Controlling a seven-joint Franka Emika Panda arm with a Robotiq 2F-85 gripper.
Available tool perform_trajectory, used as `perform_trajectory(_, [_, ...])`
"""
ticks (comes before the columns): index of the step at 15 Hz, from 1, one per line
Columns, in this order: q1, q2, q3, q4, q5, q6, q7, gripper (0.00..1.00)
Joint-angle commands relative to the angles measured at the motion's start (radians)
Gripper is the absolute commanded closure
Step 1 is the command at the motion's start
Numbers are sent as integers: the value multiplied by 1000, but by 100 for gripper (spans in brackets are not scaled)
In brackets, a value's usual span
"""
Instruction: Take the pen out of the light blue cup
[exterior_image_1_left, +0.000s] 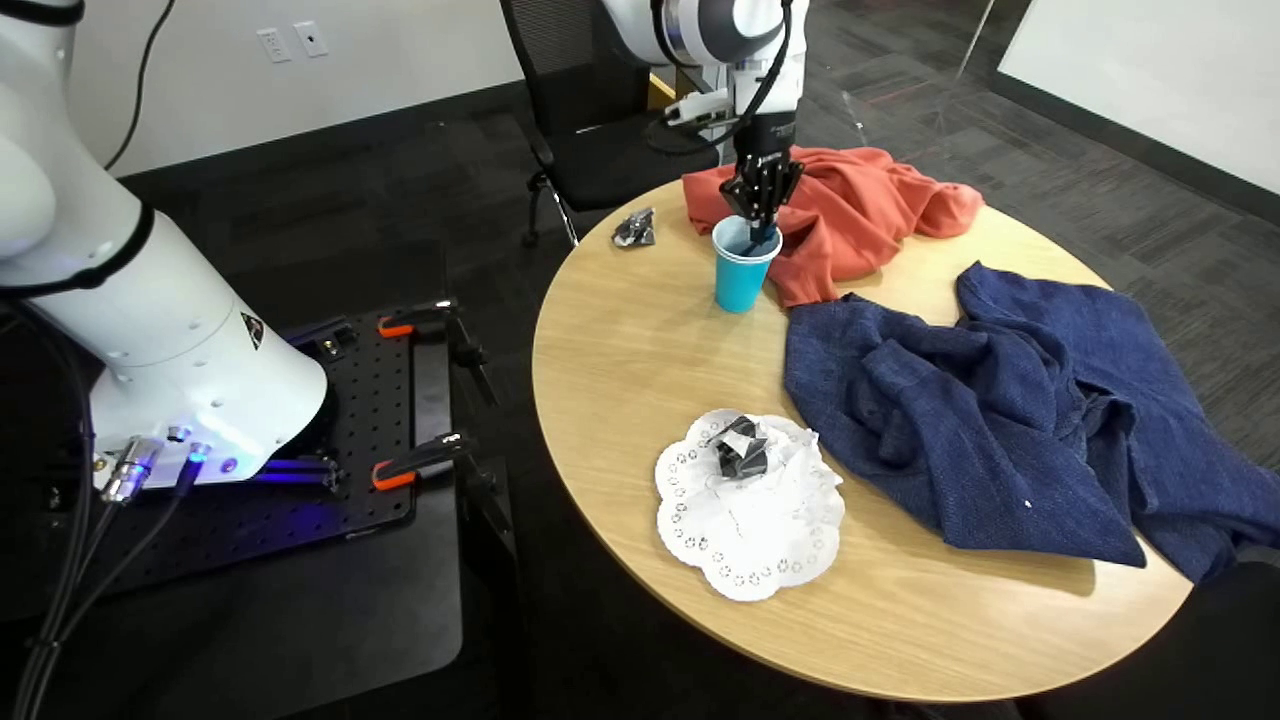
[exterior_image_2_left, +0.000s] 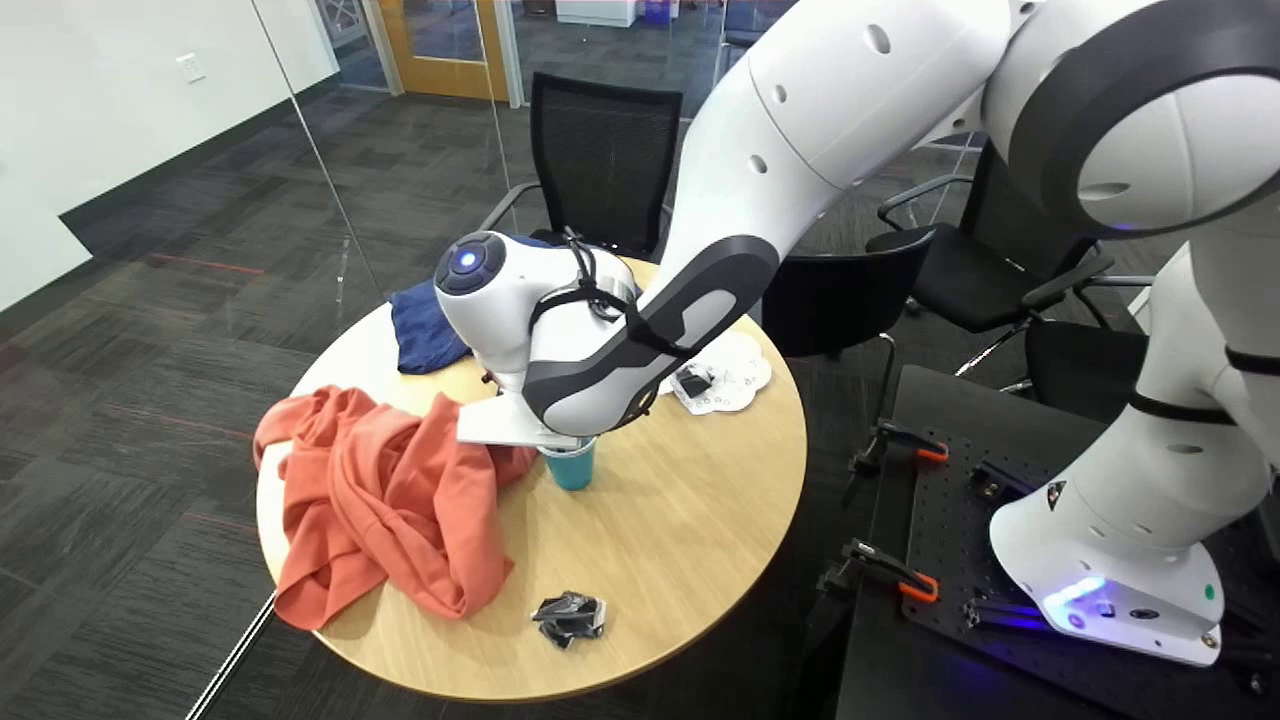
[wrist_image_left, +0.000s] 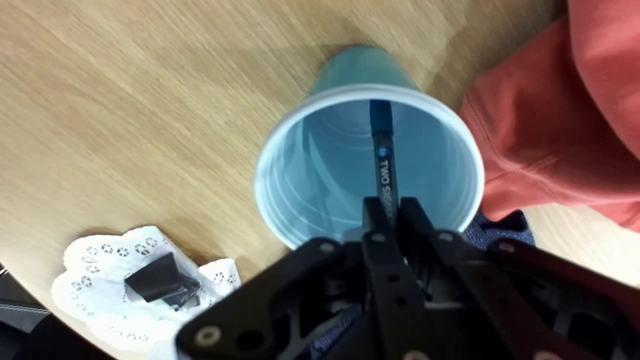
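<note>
The light blue cup (exterior_image_1_left: 741, 285) stands upright on the round table; it also shows in an exterior view (exterior_image_2_left: 571, 469), partly covered by the arm, and in the wrist view (wrist_image_left: 364, 69). The dark pen (wrist_image_left: 383, 145), with white lettering, is inside the cup, its blue end pointing down to the bottom. My gripper (wrist_image_left: 393, 212) is shut on the upper part of the pen, one finger on each side of it. The fingertips (exterior_image_1_left: 762, 233) are at the cup's mouth. The pen's top end is hidden between the fingers. The arm hides the gripper in an exterior view.
A red cloth (exterior_image_1_left: 850, 215) lies right beside the cup. A dark blue cloth (exterior_image_1_left: 990, 420) covers much of the table's side. A white doily (exterior_image_1_left: 750, 540) carries a dark-and-silver clump (exterior_image_1_left: 741, 450). Another such clump (exterior_image_1_left: 635, 228) lies near the table's edge.
</note>
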Motion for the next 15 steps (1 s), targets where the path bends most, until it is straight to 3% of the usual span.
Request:
perform_trajectory(1, [50, -125, -38, -103, -73, 6, 87, 97])
perform_trajectory(7, [56, -302, -39, -225, -226, -12, 235, 97])
perform_trajectory(12, [12, -471, -3, -354, -341, -27, 370, 97])
perform_trajectory(15, [-38, -563, 41, -427, -364, -52, 370, 97])
